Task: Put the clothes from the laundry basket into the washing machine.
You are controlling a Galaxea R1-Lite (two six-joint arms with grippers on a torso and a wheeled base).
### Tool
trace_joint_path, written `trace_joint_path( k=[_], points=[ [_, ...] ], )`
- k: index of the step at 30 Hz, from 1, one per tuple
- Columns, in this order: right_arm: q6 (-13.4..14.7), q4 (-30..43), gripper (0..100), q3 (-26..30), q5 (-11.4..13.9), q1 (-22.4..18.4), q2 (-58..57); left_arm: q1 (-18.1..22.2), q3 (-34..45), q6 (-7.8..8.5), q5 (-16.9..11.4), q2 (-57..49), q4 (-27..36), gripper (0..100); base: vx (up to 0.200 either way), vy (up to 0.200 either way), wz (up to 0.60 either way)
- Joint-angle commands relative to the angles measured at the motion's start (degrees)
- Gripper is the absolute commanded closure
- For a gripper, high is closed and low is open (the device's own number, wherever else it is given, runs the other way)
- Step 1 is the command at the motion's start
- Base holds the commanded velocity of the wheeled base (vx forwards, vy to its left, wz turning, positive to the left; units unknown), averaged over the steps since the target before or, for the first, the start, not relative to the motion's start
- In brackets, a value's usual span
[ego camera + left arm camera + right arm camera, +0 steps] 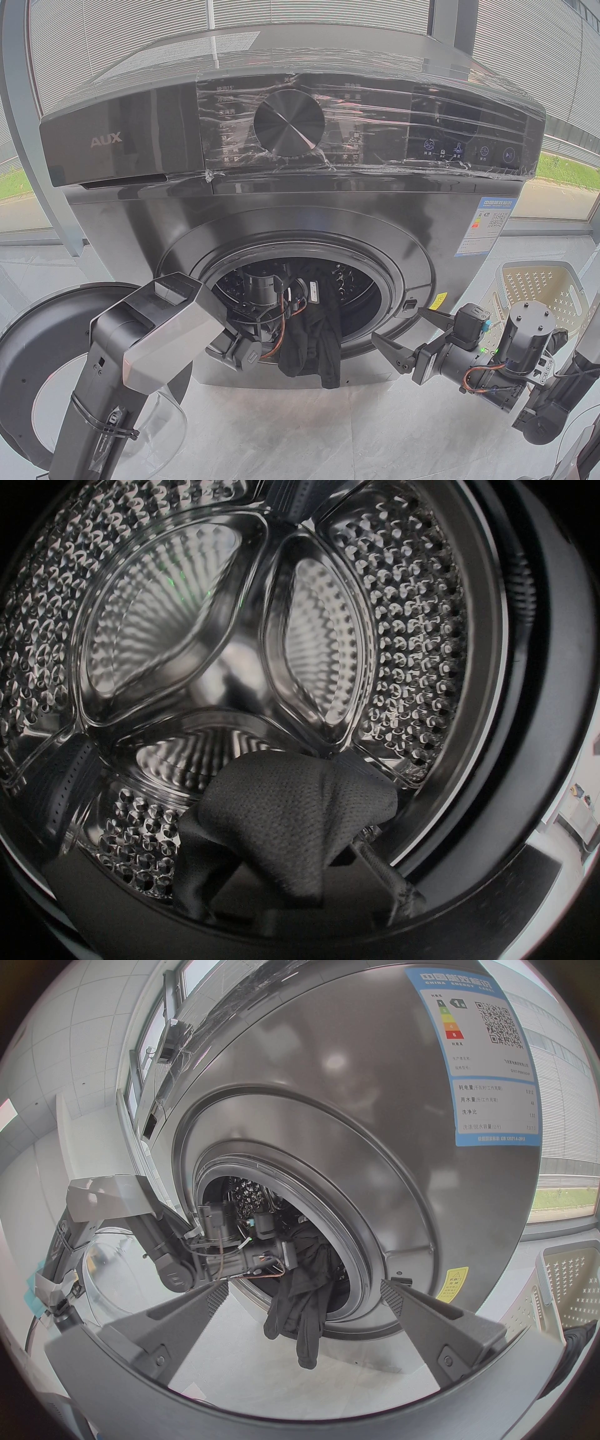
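presently: black cloth garment, half in, draped over the door rim of the grey steel front-loading washing machine, likely mid-drop. left hand inside the drum mouth, grip cannot be told. right hand wide, empty, held clear near cream perforated plastic laundry basket. pale tiled floor; windowed room.

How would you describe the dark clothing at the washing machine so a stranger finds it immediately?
Find the large grey washing machine and its round door opening. A black garment hangs over the opening's lower rim, partly inside, partly outside. It is soft, limp cloth; everything around it is hard and rigid.
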Motion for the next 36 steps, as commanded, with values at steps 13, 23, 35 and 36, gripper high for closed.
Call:
trace_joint_path(
  k=[13, 23, 35, 36],
  points=[
    [0.03, 0.05, 0, 0.02, 0.05, 0.06, 0.83, 1.67, -14.28, -2.30, 5.51, 5.62, 9.46, 100, 0.000, 0.000, 0.00],
    [0.03, -0.04, 0, 0.02, 0.05, -0.29, 1.01, 1.58, -9.80, -2.91, 5.51, 1.14, 11.83, 0, 0.000, 0.000, 0.00],
    [0.21, -0.13, 0, 0.02, 0.14, -0.20, 1.18, -1.49, 11.21, -2.74, -5.56, -13.72, 26.59, 0, 0.000, 0.000, 0.00],
    [0.21, -0.13, 0, 0.02, 0.14, -0.20, 1.18, -1.49, 11.21, -2.74, -5.56, -13.72, 26.59, 0, 0.000, 0.000, 0.00]
  ],
)
